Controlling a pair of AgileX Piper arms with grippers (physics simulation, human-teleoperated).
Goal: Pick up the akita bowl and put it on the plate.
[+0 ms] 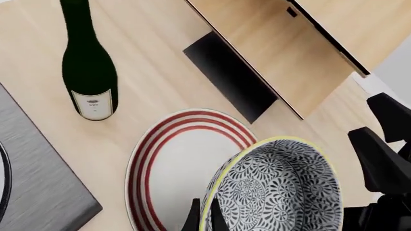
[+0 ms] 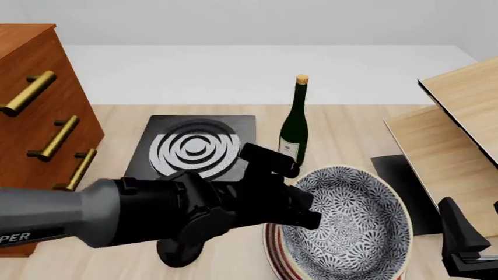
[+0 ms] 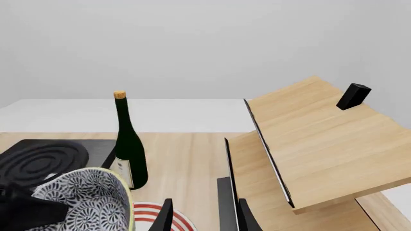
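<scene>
While the akita bowl (image 2: 346, 224) hangs tilted over the plate (image 1: 173, 163), left tool (image 1: 204, 219) clenched on its rim, judged step is lowering: level the bowl, centre it over the red rings, then let go. Right tool (image 3: 202, 216) idle nearby, fingers apart. Wine bottle (image 2: 294, 125) stands behind on the counter (image 2: 350, 125).

The left arm reaches across from the left, its gripper (image 2: 300, 213) clamped on the akita bowl's (image 2: 350, 224) rim. The right gripper (image 2: 463, 242) waits beside the bowl, touching nothing.
</scene>
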